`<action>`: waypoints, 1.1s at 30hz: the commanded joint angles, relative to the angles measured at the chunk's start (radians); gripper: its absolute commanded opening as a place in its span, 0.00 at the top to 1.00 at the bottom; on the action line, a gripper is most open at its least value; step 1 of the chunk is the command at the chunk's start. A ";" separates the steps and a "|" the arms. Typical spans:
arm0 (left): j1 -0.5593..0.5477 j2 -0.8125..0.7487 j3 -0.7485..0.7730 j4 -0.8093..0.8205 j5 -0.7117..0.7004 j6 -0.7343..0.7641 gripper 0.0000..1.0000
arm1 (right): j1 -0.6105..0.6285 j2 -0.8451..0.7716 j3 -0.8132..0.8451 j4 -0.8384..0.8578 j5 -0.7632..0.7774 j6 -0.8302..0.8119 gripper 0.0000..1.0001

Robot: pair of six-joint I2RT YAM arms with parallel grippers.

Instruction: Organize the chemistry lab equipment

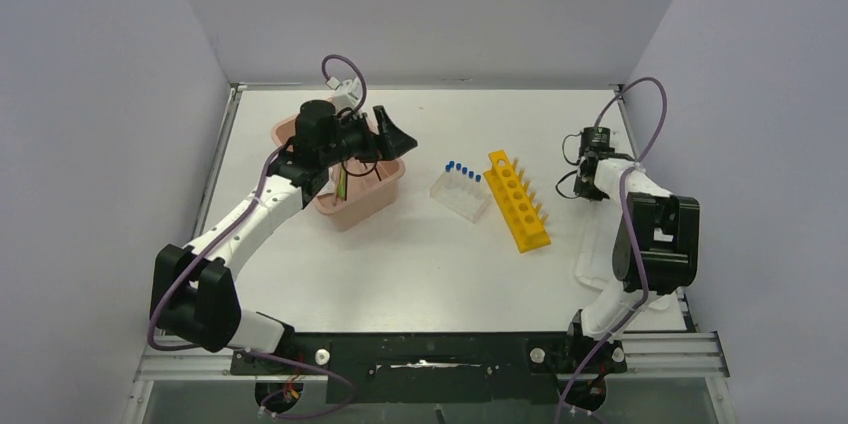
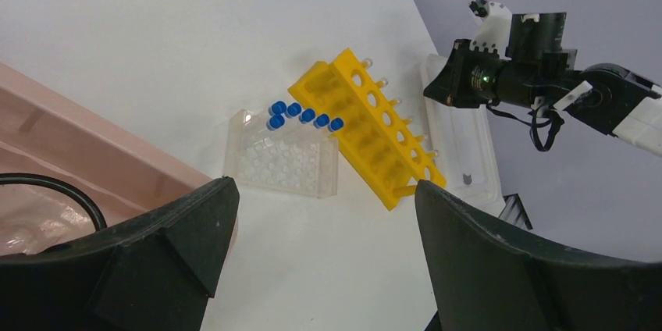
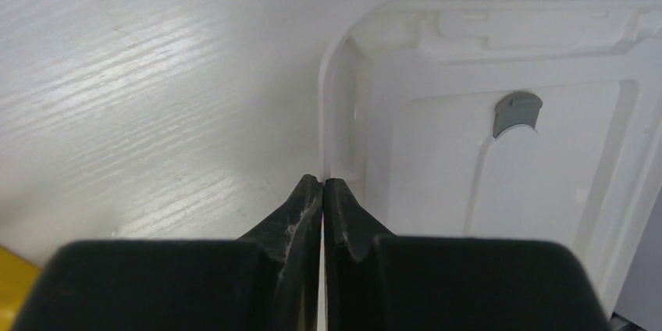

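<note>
Hovering above the pink rectangular plastic tub (image 1: 388,187) at 10 o'clock on the table, the left gripper (image 1: 392,132) has its fingers spread wide and holds nothing. The tub holds thin coloured sticks (image 1: 341,184). The clear plastic tube rack (image 1: 462,198) with blue-capped clear tubes (image 1: 462,172) sits mid-table. The yellow holed plastic rack (image 1: 518,201) lies just beside it at 3 o'clock. The right gripper (image 3: 322,184) has its fingers closed on the edge of the white rectangular plastic lid (image 3: 484,151) at 3 o'clock.
</note>
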 commanded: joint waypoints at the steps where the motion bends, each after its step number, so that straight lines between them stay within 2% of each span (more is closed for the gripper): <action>1: 0.092 -0.027 -0.063 0.239 0.136 -0.099 0.15 | 0.044 -0.152 0.072 0.038 0.115 -0.043 1.00; 4: 0.160 -0.020 -0.132 0.408 0.267 -0.216 0.15 | 0.067 -0.213 0.089 0.051 0.126 -0.062 1.00; 6: 0.173 -0.035 -0.149 0.447 0.266 -0.224 0.15 | 0.080 -0.252 0.107 0.057 0.130 -0.082 1.00; 12: 0.156 -0.089 -0.047 0.238 0.168 -0.073 0.15 | 0.118 -0.329 0.197 0.035 0.101 -0.107 1.00; 15: 0.139 -0.107 0.017 0.122 0.101 0.003 0.15 | 0.161 -0.328 0.273 -0.004 0.134 -0.133 1.00; 19: 0.141 -0.122 0.014 0.164 0.107 -0.013 0.15 | 0.209 -0.324 0.335 -0.011 0.155 -0.156 1.00; 24: 0.177 -0.141 0.006 0.297 0.184 -0.150 0.15 | 0.230 -0.329 0.391 0.000 0.127 -0.170 1.00; 26: 0.200 -0.151 -0.050 0.484 0.255 -0.227 0.15 | 0.230 -0.331 0.420 -0.006 0.105 -0.173 1.00; 29: 0.236 -0.114 -0.125 0.817 0.355 -0.453 0.15 | 0.238 -0.343 0.468 -0.017 0.058 -0.174 1.00; 33: 0.234 -0.019 -0.107 1.006 0.430 -0.614 0.15 | 0.262 -0.356 0.523 -0.035 0.003 -0.173 1.00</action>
